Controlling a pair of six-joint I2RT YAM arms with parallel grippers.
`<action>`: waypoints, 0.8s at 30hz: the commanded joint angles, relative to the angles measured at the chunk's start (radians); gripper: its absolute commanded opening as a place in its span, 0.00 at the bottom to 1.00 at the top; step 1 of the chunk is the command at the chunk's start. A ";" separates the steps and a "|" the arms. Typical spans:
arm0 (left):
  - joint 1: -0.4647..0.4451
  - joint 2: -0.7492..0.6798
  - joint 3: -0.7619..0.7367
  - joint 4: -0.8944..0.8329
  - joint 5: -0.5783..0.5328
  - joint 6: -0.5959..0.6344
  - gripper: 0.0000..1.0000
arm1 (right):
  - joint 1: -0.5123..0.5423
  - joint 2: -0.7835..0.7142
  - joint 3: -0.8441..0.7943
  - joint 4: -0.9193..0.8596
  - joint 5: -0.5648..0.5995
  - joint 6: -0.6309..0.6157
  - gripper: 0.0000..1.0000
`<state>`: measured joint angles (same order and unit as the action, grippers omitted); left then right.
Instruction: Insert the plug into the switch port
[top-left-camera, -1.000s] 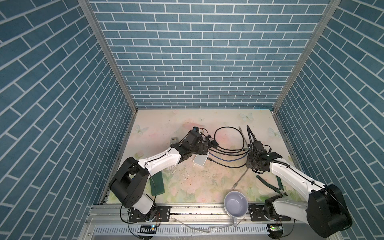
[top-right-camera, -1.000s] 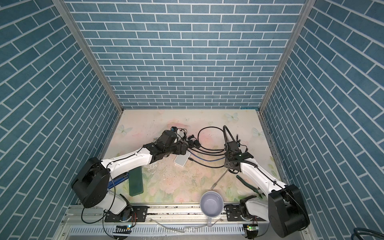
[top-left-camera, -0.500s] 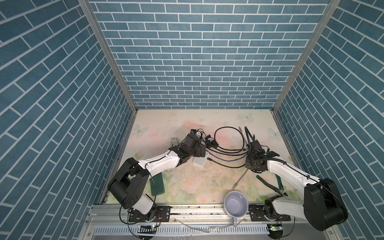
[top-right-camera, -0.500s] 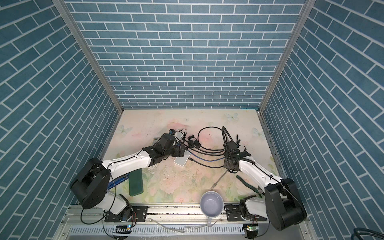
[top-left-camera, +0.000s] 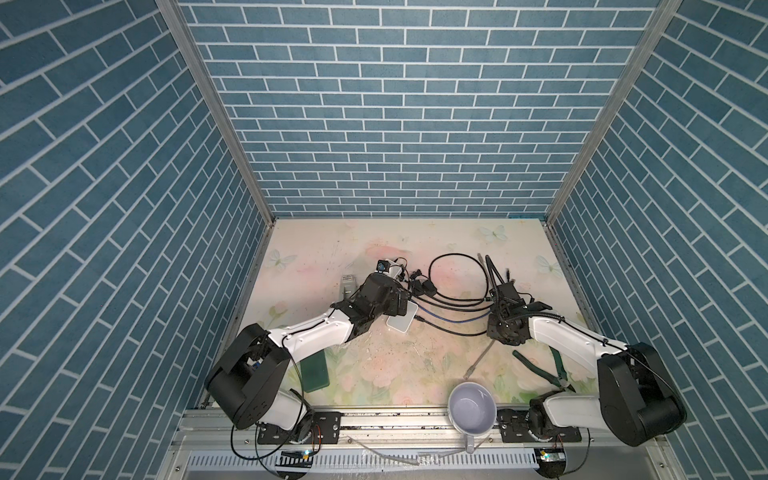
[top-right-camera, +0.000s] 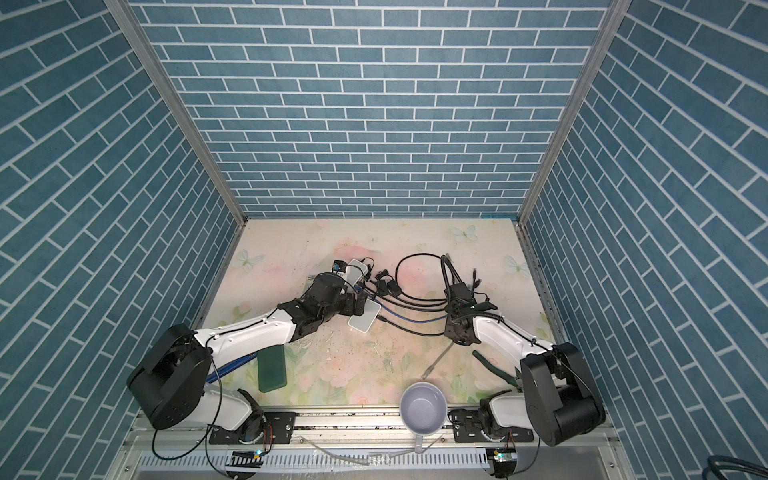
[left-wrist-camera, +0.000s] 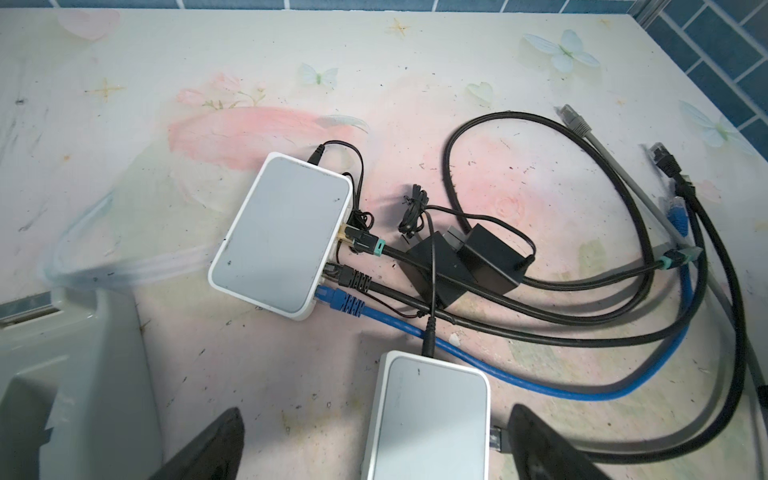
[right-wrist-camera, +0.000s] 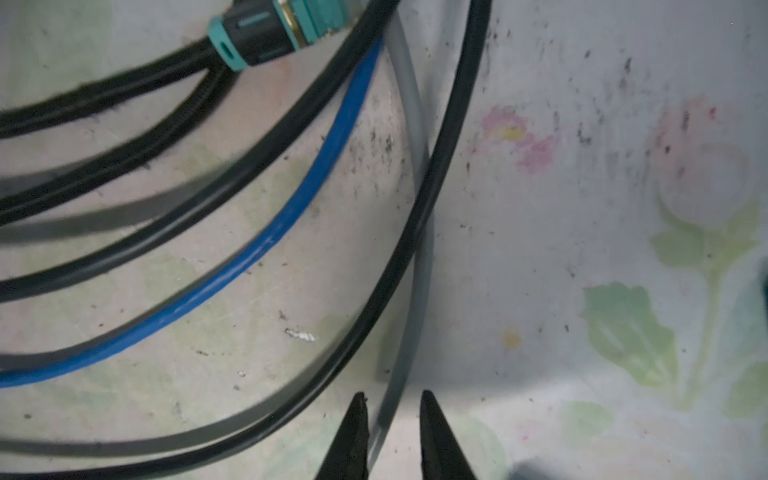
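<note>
Two white switches lie on the table. The far switch has black, blue and teal-collared cables plugged into its side. The near switch lies between the wide-apart fingers of my open left gripper. Loose plugs lie at the right: grey plug, black plug, blue plug and teal plug. My right gripper straddles the grey cable, its jaws narrow with a small gap left beside the cable.
Two black power adapters sit among the cable loops. A lilac mug, green-handled pliers and a dark green slab lie near the front edge. A grey metal object sits by my left wrist.
My right gripper's jaws have narrowed around the grey cable and the arm has come down slightly. My left gripper has drawn back a little over the near switch, still wide open.
</note>
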<state>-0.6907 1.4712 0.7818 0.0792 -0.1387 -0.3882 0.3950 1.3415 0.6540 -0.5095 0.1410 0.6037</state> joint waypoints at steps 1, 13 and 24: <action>-0.002 -0.016 0.013 -0.009 -0.032 0.010 1.00 | 0.007 0.022 -0.022 0.004 0.003 0.053 0.22; -0.001 -0.064 -0.042 0.043 -0.114 0.014 0.99 | 0.010 0.051 -0.022 0.035 0.010 0.090 0.11; -0.006 -0.019 -0.022 0.087 0.072 0.148 1.00 | 0.010 -0.008 0.078 -0.017 0.001 0.210 0.01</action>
<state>-0.6922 1.4311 0.7506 0.1356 -0.1410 -0.2974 0.4011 1.3739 0.6758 -0.4995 0.1368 0.7246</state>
